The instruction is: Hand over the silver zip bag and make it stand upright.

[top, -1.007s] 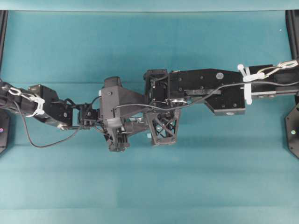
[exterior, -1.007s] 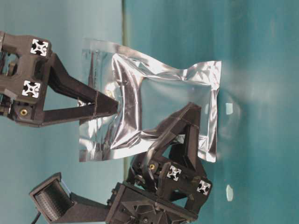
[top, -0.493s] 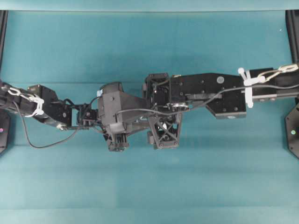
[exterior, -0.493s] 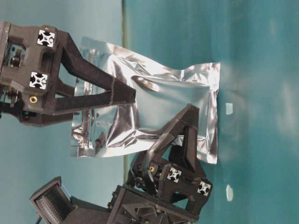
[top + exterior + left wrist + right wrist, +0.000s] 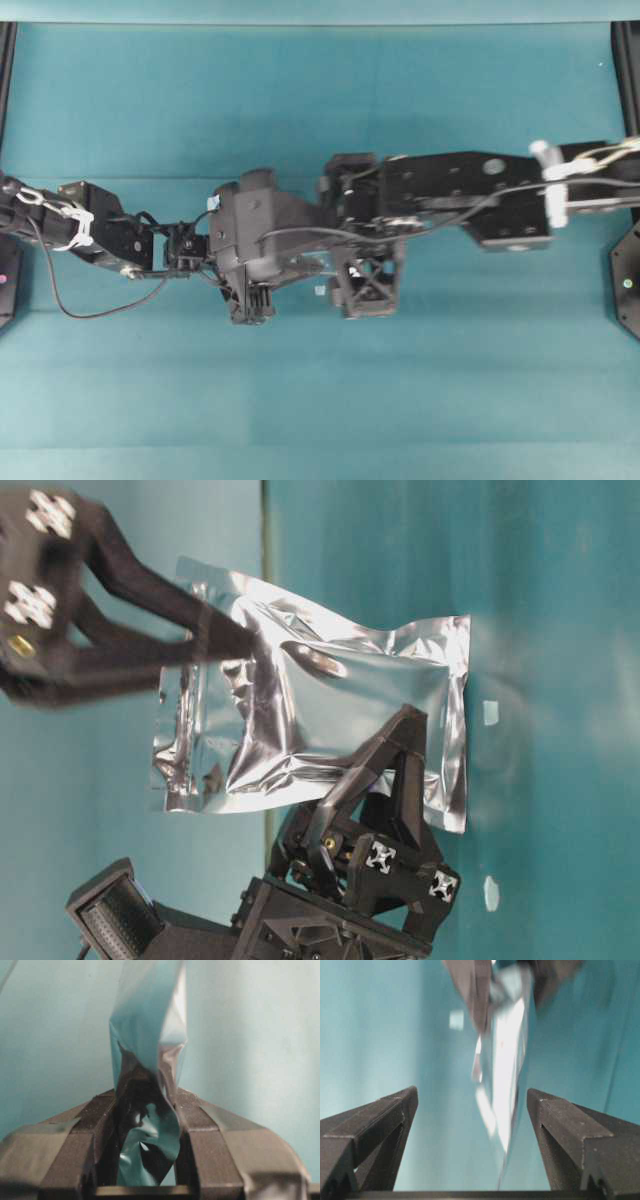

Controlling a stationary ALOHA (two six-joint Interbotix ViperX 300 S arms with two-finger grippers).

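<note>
The silver zip bag (image 5: pixel 330 715) is a crinkled foil pouch, held by its long lower edge in my left gripper (image 5: pixel 400 745), which is shut on it. The left wrist view shows the bag (image 5: pixel 147 1055) pinched between the left gripper's (image 5: pixel 147 1105) taped fingers and rising edge-on beyond them. My right gripper (image 5: pixel 235 645) is open and blurred beside the bag's zip end, with nothing between its fingers. In the right wrist view the bag (image 5: pixel 507 1045) is a bright blur ahead of the wide-open right gripper (image 5: pixel 472 1097). From overhead both arms hide the bag.
Two small white specks (image 5: pixel 490 712) (image 5: pixel 490 892) lie on the teal table beyond the bag's far edge. Black frame posts (image 5: pixel 625 270) stand at the table's sides. The left arm's wrist camera (image 5: pixel 115 910) juts out below the bag.
My right gripper has opened, let go of the bag's zip end and drawn back to the right. The bag sagged a little and stays in the left gripper.
</note>
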